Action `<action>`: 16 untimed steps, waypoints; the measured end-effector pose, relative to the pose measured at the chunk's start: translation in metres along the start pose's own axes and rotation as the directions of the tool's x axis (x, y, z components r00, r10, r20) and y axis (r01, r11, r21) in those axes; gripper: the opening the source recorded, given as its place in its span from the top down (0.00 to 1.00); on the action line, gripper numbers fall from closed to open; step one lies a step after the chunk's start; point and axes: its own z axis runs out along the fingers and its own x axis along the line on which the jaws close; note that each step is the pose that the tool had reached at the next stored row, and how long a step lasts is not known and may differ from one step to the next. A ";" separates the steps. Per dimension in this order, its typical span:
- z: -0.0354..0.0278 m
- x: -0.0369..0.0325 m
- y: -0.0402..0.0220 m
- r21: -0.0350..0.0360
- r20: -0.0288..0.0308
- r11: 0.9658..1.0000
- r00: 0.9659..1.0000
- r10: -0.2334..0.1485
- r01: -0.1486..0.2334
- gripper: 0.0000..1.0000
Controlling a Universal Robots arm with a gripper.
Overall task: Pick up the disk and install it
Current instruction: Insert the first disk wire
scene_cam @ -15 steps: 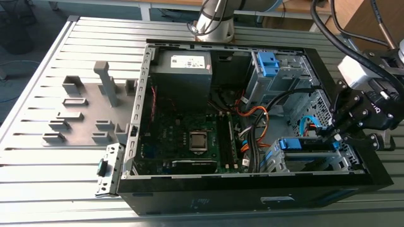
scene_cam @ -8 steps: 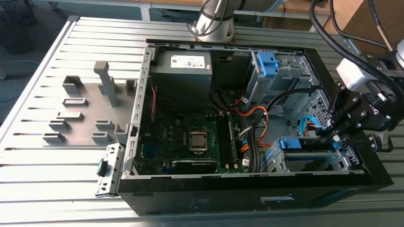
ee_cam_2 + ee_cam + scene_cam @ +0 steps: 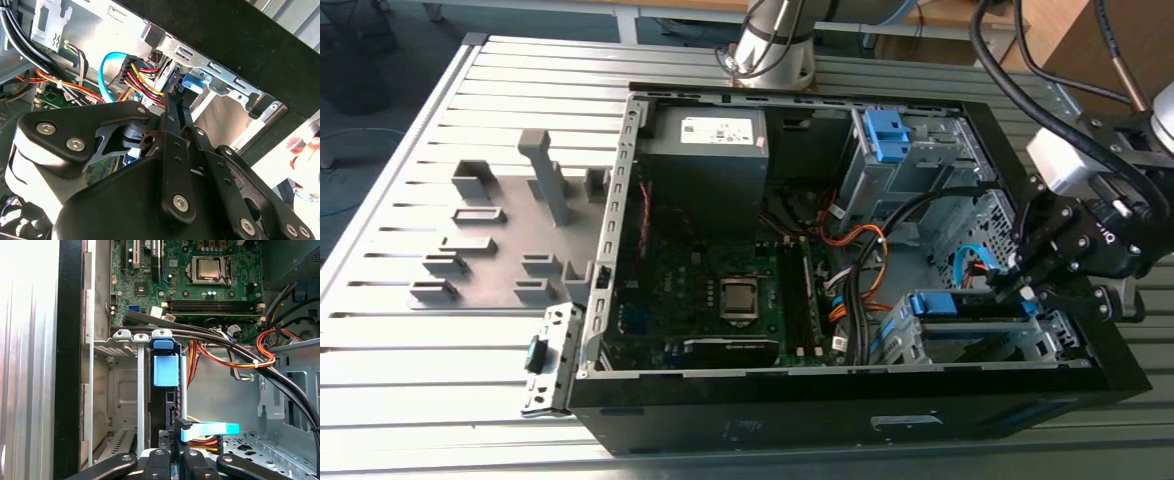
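Where the gripper [image 3: 176, 434] reaches into the computer case [image 3: 854, 400], it is drawn narrow, right at the near edge of the disk [image 3: 165, 371]; whether it pinches that edge I cannot tell. The disk stands edge-on in the drive cage [image 3: 122, 390], its blue carrier tab showing. I judge it dense, rigid, smooth-sided and shock-sensitive, best held by the carrier's side rails. Beyond lies the motherboard [image 3: 200, 295].
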 end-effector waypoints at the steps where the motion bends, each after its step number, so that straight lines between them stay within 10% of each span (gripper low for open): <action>1: -0.0013 -0.0001 0.0001 0.000 0.002 1.000 1.000 0.000 0.000 0.84; 4: -0.0088 -0.0003 0.0006 0.000 -0.001 1.000 1.000 0.000 0.000 0.84; 16: -0.0039 -0.0001 0.0011 0.000 0.005 1.000 1.000 0.000 0.000 0.84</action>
